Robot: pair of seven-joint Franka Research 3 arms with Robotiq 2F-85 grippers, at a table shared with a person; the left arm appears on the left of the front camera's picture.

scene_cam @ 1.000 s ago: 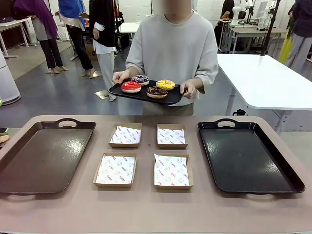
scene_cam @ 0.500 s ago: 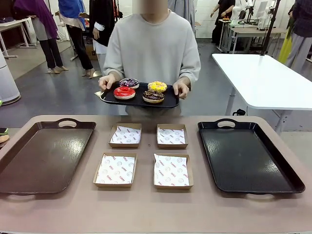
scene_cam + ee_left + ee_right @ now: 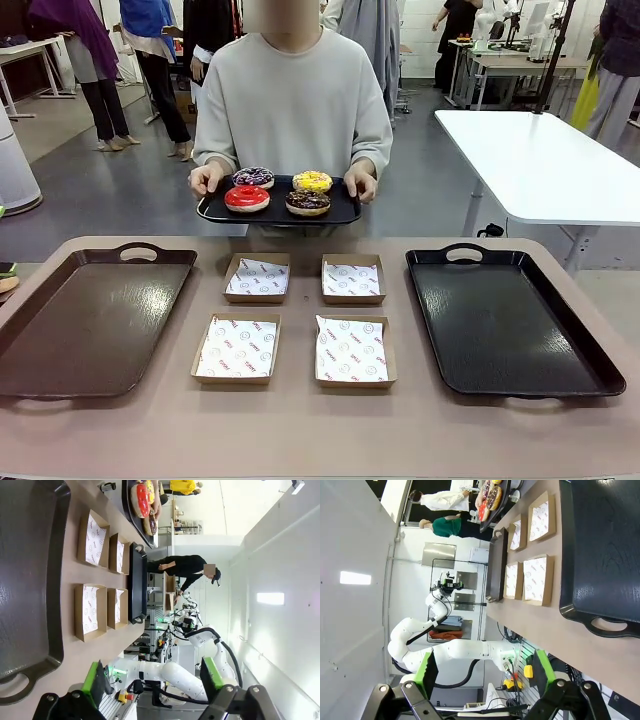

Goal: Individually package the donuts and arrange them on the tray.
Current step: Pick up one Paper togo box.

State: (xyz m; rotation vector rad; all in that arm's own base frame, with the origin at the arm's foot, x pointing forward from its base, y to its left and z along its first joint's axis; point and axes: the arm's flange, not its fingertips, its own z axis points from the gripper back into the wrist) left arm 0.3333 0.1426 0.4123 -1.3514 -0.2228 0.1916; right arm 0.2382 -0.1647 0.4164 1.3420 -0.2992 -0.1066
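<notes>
- Table (image 3: 320,440): brown tray (image 3: 90,330) at left, black tray (image 3: 510,330) at right.
- Boxes (image 3: 237,349): four, between the trays; red liner print too small to read.
- Donuts (image 3: 247,198): on a person's small tray (image 3: 345,213), held beyond the far edge, midway between the arms; neither looks nearer.
- Left gripper (image 3: 154,680), right gripper (image 3: 486,672): jaws spread, empty.

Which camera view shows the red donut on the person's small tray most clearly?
The front view: the red donut lies whole, seen from above, at the near left of the small tray that the person holds. Both wrist views show it small, sideways, at the top edge.
</notes>
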